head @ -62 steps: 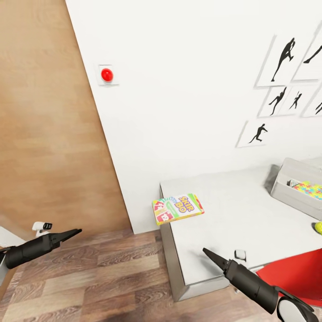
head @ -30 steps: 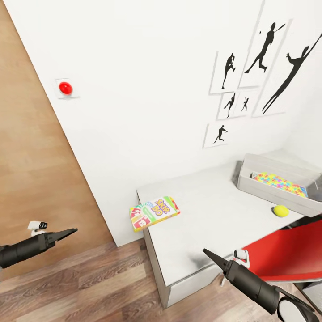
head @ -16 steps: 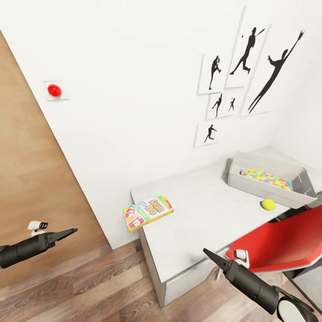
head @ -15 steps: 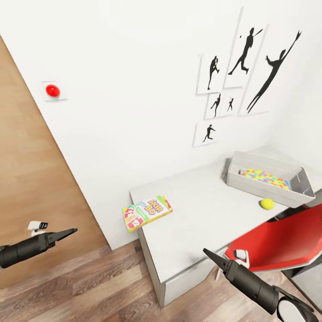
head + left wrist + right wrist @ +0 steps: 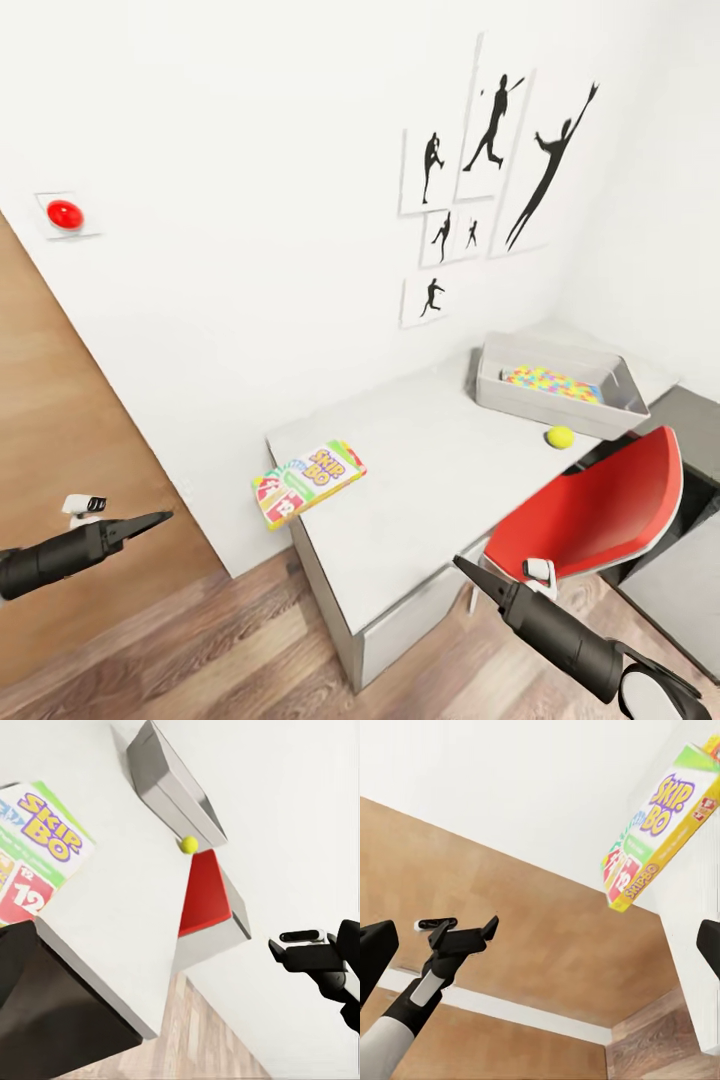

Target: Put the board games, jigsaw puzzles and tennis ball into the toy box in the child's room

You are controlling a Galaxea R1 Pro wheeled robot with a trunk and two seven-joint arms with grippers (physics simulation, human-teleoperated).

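A Skip-Bo board game (image 5: 308, 482) lies at the left end of the pale table (image 5: 440, 480), one end hanging over the edge; it also shows as board game (image 5: 45, 851) and board game (image 5: 660, 825). The grey toy box (image 5: 530, 400) stands at the table's far right with a bright jigsaw puzzle (image 5: 552, 383) lying inside. The tennis ball (image 5: 560, 436) rests on the table just in front of the box. My left gripper (image 5: 165, 518) hovers over the floor left of the table, open and empty. My right gripper (image 5: 462, 566) hangs before the table's front edge, open and empty.
A red chair (image 5: 590, 510) is pushed in at the table's right front, close to my right arm. A brown door (image 5: 70, 420) stands at the left, with a red button (image 5: 64, 214) on the white wall. Athlete silhouette pictures (image 5: 480, 170) hang above the table. Wood floor (image 5: 230, 650) lies below.
The head view has swung, so the table, toy box, ball and chair slid left and show more fully. Both arms keep their pose; no toy has moved.
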